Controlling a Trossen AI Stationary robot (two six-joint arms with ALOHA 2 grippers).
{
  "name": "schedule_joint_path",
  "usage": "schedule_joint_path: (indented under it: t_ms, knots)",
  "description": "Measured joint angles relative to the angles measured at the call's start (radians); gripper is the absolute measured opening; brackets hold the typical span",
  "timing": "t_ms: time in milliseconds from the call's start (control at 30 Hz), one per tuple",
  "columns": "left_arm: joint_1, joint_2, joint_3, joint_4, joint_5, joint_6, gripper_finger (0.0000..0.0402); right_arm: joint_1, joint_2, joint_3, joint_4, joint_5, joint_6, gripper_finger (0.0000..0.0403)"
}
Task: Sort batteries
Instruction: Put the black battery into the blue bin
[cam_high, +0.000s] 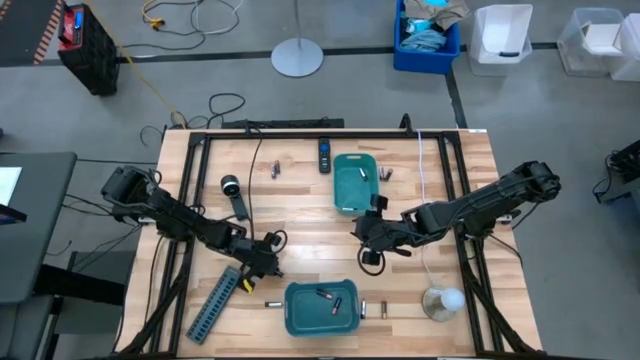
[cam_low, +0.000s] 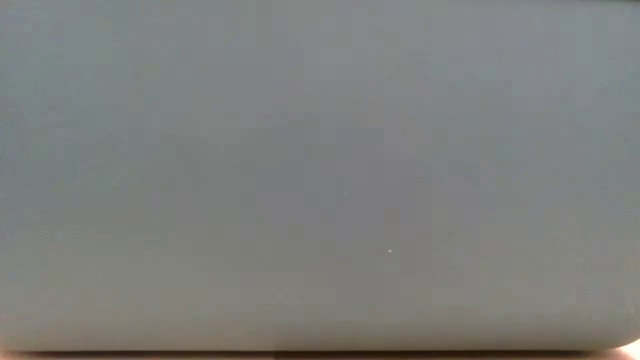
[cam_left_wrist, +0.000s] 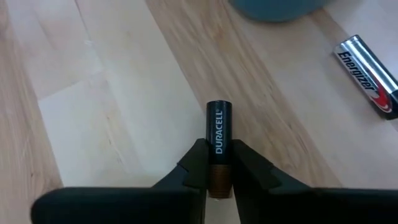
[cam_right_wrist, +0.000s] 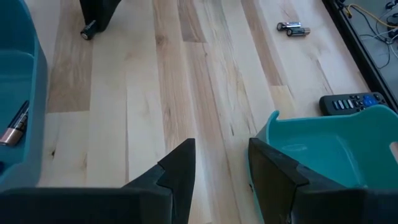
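My left gripper (cam_high: 264, 264) is at the table's near left, shut on a black and copper Duracell battery (cam_left_wrist: 219, 127). A silver and black Energizer battery (cam_left_wrist: 368, 76) lies on the wood beside it. The near teal tray (cam_high: 300, 318) holds a few batteries (cam_high: 324, 295). The far teal tray (cam_high: 352, 195) stands at mid-table. Loose batteries lie at the far left (cam_high: 277, 172), by the far tray (cam_high: 386, 174) and right of the near tray (cam_high: 373, 309). My right gripper (cam_right_wrist: 221, 171) hangs open between the two trays, with nothing in it. My left gripper pinches the Duracell battery between its two fingers (cam_left_wrist: 194, 163), on the sides near its copper end (cam_left_wrist: 219, 177). The fingers slant down and lie along the battery, whose black end points away from them. Whether it rests on the wood or is lifted, I cannot tell.
A grey power strip (cam_high: 214, 306) lies slantwise at the near left. A black remote (cam_high: 324, 153) lies at the far middle, and a dark handled tool (cam_high: 234, 194) to its left. A white lamp-like object (cam_high: 443, 301) stands at the near right. The low view shows only grey.
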Motion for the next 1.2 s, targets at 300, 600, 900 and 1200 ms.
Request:
schedule_joint_path:
  t_ms: [300,600,900,1200]
  knots:
    - [0.001,-0.013,-0.003,0.015,-0.007,-0.008,0.0038,0.000,0.000,0.000,0.007,0.001,0.000,0.0164]
    - [0.005,-0.125,-0.006,-0.070,-0.090,-0.007,0.0038,0.002,0.000,0.005,0.081,0.009,-0.059,0.0164]
    - [0.008,-0.298,-0.006,-0.068,-0.153,0.018,0.0038,-0.001,-0.036,0.005,0.202,0.055,-0.159,0.0164]
    - [0.090,-0.300,-0.005,0.194,-0.178,0.054,0.0038,-0.027,-0.089,-0.163,0.551,0.035,-0.271,0.0164]
